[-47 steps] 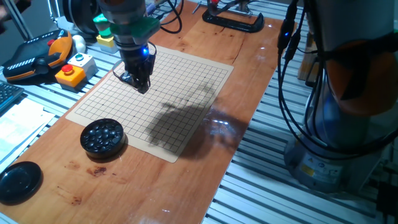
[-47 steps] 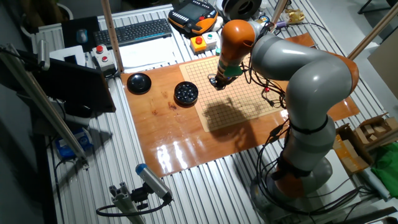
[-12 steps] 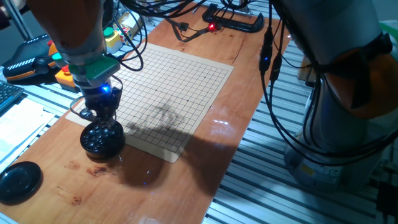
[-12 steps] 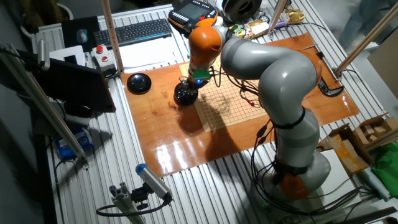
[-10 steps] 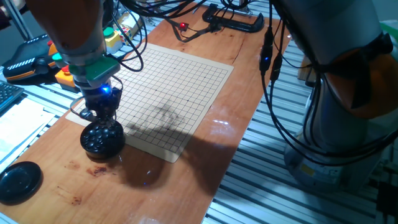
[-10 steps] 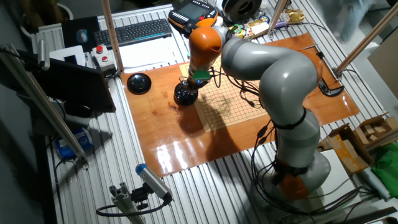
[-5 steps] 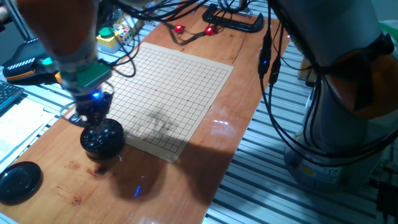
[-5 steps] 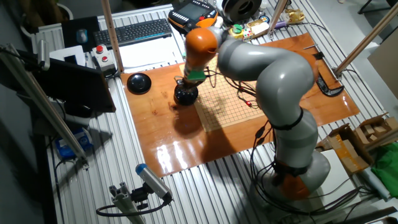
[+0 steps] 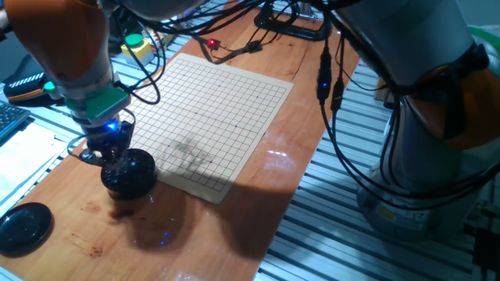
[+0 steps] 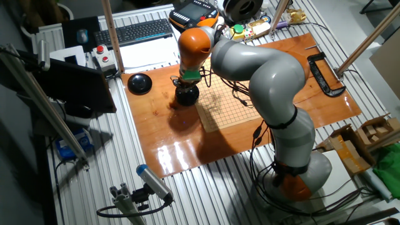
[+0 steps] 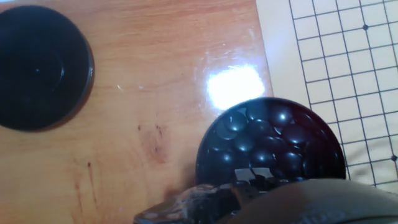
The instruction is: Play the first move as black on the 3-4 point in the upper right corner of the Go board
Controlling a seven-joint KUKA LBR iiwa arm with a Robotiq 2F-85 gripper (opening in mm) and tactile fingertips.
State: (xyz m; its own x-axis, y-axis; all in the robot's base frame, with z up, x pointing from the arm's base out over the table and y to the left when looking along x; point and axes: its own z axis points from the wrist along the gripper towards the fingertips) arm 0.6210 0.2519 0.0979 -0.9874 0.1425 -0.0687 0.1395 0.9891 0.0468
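My gripper [image 9: 112,156] hangs low over the round black bowl [image 9: 131,175], at its left rim; in the other fixed view the gripper [image 10: 185,85] is right above the bowl [image 10: 186,95]. The hand view looks down into the bowl [image 11: 323,177], which holds several glossy black stones [image 11: 261,134]. My fingers [image 11: 214,198] are a dark blur at the bottom edge, so their state is unclear. The tan gridded Go board [image 9: 215,109] lies to the right with no stones on it. I cannot single out the upper right corner or the 3-4 point.
A round black lid [image 9: 23,226] lies on the wooden table left of the bowl and shows as the lid [image 11: 40,65] in the hand view. Button boxes, a pendant [image 9: 31,82] and cables crowd the far left. A black clamp [image 9: 293,23] sits beyond the board.
The gripper left the board's left part and travelled to the bowl. In the last second it slid a little further left and nearer, over the bowl's rim.
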